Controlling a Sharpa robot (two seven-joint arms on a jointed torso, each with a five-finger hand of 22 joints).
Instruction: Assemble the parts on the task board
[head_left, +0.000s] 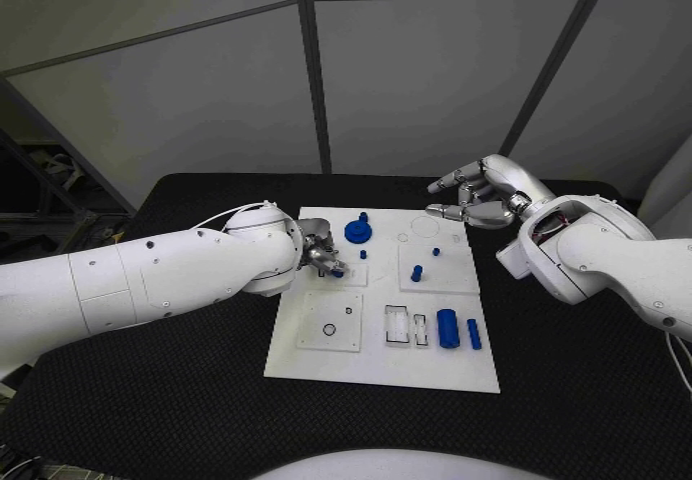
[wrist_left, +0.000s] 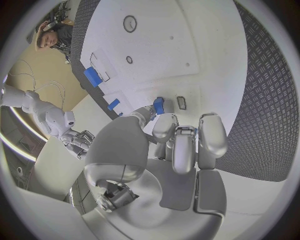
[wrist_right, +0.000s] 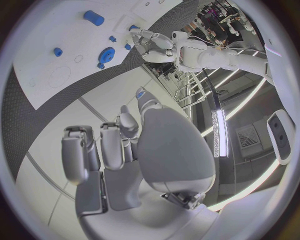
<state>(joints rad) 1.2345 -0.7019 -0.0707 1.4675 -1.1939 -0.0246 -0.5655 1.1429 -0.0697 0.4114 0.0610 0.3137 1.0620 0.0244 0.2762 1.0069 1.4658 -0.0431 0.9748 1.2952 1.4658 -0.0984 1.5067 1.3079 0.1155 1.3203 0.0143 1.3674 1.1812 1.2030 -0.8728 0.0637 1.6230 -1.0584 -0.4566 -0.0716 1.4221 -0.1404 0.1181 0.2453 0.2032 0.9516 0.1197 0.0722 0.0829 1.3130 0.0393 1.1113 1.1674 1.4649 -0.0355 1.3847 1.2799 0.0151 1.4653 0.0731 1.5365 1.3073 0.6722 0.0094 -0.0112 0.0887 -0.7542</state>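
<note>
You have bare room on the task board (head_left: 378, 372) near its front edge, but the left hand (head_left: 323, 255) blocks its far left corner.

Task board and blue parts, as we see them now

We see the white task board (head_left: 378, 370) lying flat mid-table. A blue gear-like disc (head_left: 358, 233) sits near its far edge, a small peg (head_left: 417, 271) stands mid-board, and a thick cylinder (head_left: 447, 328) lies just beside a thinner pin (head_left: 475, 333) near the right edge.
</note>
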